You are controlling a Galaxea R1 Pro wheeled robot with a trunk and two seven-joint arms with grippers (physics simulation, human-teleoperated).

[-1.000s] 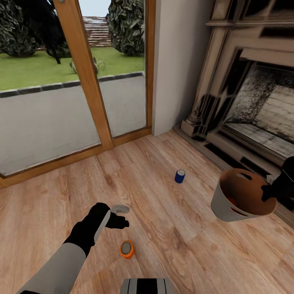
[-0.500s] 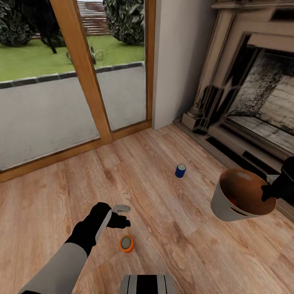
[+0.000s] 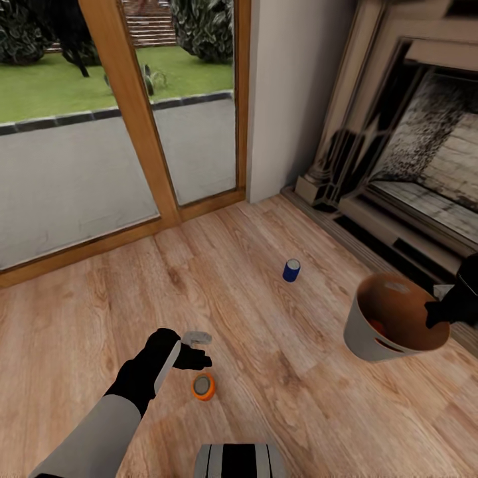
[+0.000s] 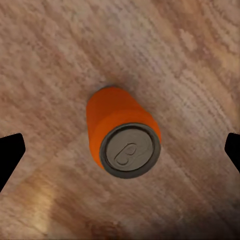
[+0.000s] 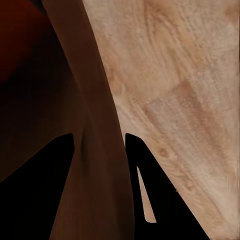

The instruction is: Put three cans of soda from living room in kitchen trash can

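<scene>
An orange can of soda [image 3: 204,386] stands on the wood floor just in front of my left gripper [image 3: 201,350], which hovers above it, open. In the left wrist view the same orange can [image 4: 122,132] sits centred between the spread fingertips [image 4: 10,155], untouched. A dark blue can of soda [image 3: 291,270] stands farther off, toward the fireplace. My right gripper [image 3: 439,312] is shut on the rim of the grey tash can [image 3: 372,338], held tilted above the floor. A bit of orange [image 3: 377,326] shows inside it. In the right wrist view the bin's wall [image 5: 97,145] is pinched between the fingers.
This is the living room. Wood-framed glass doors [image 3: 133,119] stand ahead on the left and a white wall corner [image 3: 292,99] in the middle. A pale ornate fireplace [image 3: 411,153] with its raised hearth runs along the right. My base [image 3: 238,461] shows at the bottom edge.
The whole view has shifted, so the camera moved. The orange can now lies closer to my left gripper. The right gripper still holds the bin the same way.
</scene>
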